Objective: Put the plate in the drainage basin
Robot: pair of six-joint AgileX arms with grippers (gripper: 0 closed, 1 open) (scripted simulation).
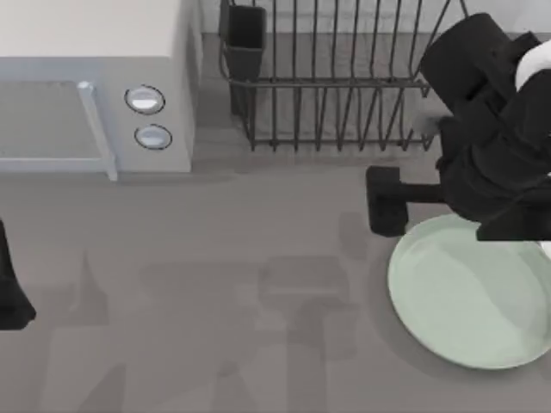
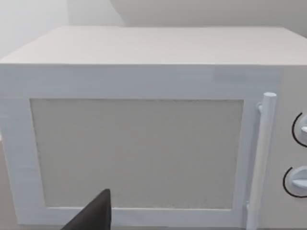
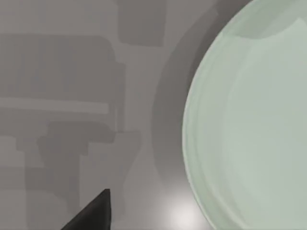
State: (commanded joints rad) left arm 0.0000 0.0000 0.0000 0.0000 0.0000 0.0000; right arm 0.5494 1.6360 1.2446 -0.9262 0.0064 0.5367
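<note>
The plate (image 1: pixel 469 292) lies flat on the bench (image 1: pixel 215 301) at the lower right of the top view, part of its right side cut by the frame edge. The right arm reaches in from the upper right, with the right end effector (image 1: pixel 386 202) just above the plate's upper-left rim. Whether its fingers are open or closed cannot be determined. In the right wrist view the plate (image 3: pixel 249 120) occupies the right side of the frame, over bare bench (image 3: pixel 72 72), and nothing is between plate and bench. The plate is not yet held.

Step in hand, as judged: approach and grasp at the rim.
- Align the fingers across the shallow raised rim, one above and one below the edge.
- The plate is smooth and flat on the bench; a shallow bite may slip. Seat the fingers fully before lifting.
- Lift level, and avoid the dish rack (image 1: pixel 331 77) directly behind the plate.

The drainage basin cannot be identified in these views, so the carry path cannot be planned from here.

The left end effector (image 1: pixel 10 297) is parked at the left edge of the top view, and its state cannot be determined. The left wrist view faces the microwave (image 2: pixel 144 143) door.

Count:
- Plates: one.
- Dish racks: one, black wire, upper centre of the top view.
- Microwaves (image 1: pixel 95 86): one, upper left, with two dials.
- Arms: two.
</note>
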